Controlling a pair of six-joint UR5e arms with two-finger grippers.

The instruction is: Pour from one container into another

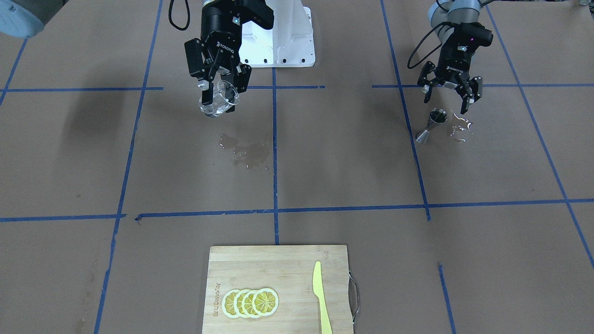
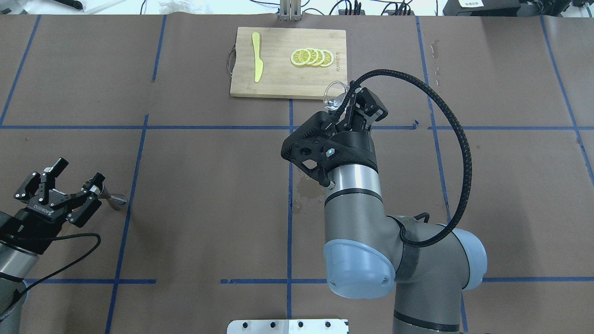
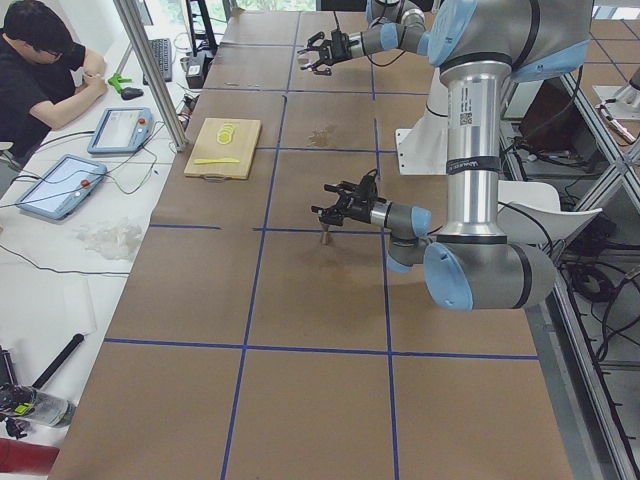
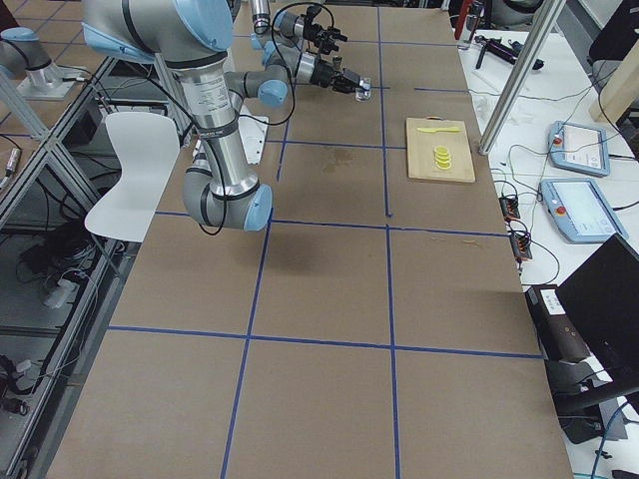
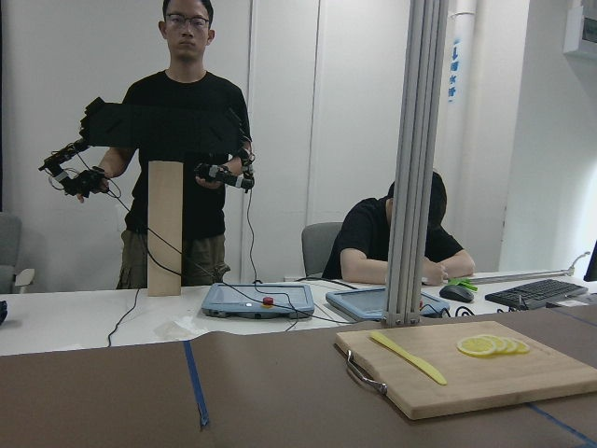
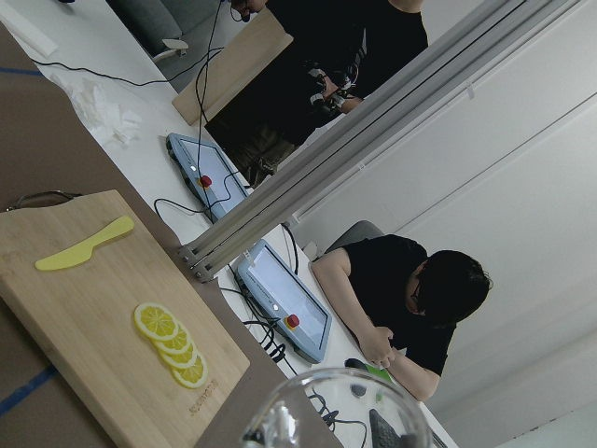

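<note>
A clear glass cup (image 1: pixel 218 101) hangs tilted above the table, and my right gripper (image 1: pixel 222 93) is shut on it. From overhead the cup (image 2: pixel 335 94) shows just past that gripper (image 2: pixel 344 103), and its rim (image 6: pixel 336 411) fills the bottom of the right wrist view. A small metal jigger (image 1: pixel 431 124) stands on the table at my left side. My left gripper (image 1: pixel 449 98) hovers open just behind and above the jigger (image 2: pixel 112 198) without touching it. The same gripper (image 2: pixel 76 172) holds nothing.
A wet patch (image 1: pixel 246 153) lies on the paper under the cup, and spilled drops (image 1: pixel 460 126) lie beside the jigger. A wooden cutting board (image 1: pixel 278 264) with lemon slices (image 1: pixel 250 302) and a yellow knife (image 1: pixel 321 297) sits at the far edge. Operators are beyond the table.
</note>
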